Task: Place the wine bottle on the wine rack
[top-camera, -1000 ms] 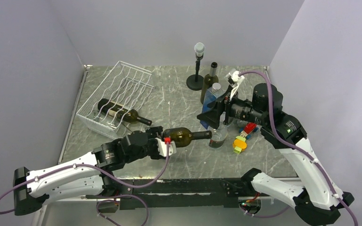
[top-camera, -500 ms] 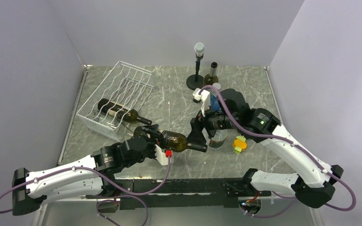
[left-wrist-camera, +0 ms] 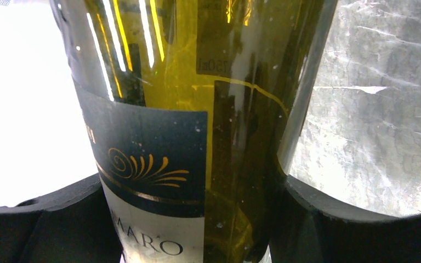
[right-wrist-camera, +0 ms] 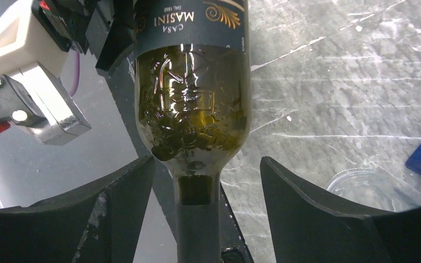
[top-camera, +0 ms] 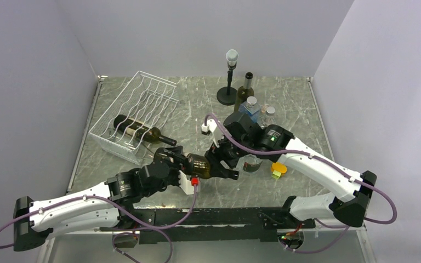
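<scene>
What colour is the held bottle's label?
Dark blue label with gold swirls, white below; best in left wrist view.

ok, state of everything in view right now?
held wine bottle: roughly horizontal, in left grip
left fingers: shut on its body
right fingers: open, straddling its neck, gaps both sides
wine rack: one bottle in it
racked wine bottle: on its side, neck poking out
back wine bottle: upright
blue bottle: upright, capped
glass: upright

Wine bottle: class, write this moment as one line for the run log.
left gripper: shut on wine bottle body | right gripper: open, astride its neck | wine rack: one other bottle inside
</scene>
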Controlling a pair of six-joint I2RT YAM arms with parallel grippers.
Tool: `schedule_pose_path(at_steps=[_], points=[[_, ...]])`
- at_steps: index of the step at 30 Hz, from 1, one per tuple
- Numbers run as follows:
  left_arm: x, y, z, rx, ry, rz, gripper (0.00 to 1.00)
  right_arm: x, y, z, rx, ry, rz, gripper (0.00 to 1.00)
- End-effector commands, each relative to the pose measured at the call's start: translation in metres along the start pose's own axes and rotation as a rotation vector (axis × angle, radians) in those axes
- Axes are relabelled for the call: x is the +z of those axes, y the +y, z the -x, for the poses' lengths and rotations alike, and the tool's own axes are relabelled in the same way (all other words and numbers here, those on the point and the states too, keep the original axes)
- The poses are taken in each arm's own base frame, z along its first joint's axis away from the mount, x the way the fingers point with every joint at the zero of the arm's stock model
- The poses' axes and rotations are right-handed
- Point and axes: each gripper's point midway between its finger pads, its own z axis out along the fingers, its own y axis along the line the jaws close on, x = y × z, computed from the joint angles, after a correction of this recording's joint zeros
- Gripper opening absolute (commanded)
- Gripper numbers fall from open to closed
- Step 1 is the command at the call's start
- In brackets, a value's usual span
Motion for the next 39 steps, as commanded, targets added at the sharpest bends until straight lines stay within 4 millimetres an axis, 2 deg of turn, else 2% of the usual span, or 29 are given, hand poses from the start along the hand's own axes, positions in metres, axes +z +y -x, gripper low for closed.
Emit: schedule_pose_path(at_steps=[1, 6, 11, 18, 28, 31, 36, 39], points=[[-0.016, 0.049, 0.024, -0.085, -0.106, 0.189, 0.01, 0.006, 0.007, -0.005, -0.044, 0.020, 0.032, 0.75], [-0.017, 0.049, 0.021, -0.087, -0.101, 0.201, 0.01, 0.017, 0.010, -0.016, -0.068, 0.068, 0.054, 0.75], [-0.015, 0.048, 0.023, -0.087, -0.106, 0.198, 0.01, 0.026, 0.010, -0.019, -0.066, 0.084, 0.060, 0.76], [-0.015, 0.052, 0.021, -0.134, -0.090, 0.217, 0.01, 0.036, 0.011, -0.024, -0.060, 0.117, 0.069, 0.65], [-0.019, 0.063, 0.017, -0.179, -0.071, 0.278, 0.01, 0.037, 0.013, -0.030, -0.054, 0.128, 0.074, 0.61], [-0.020, 0.064, 0.015, -0.190, -0.068, 0.288, 0.01, 0.036, 0.014, -0.031, -0.054, 0.124, 0.075, 0.49], [-0.024, 0.072, 0.009, -0.221, -0.035, 0.342, 0.01, 0.034, 0.019, -0.025, -0.038, 0.103, 0.094, 0.00], [-0.024, 0.073, 0.009, -0.227, -0.032, 0.345, 0.03, 0.033, 0.019, -0.018, -0.026, 0.076, 0.080, 0.00]])
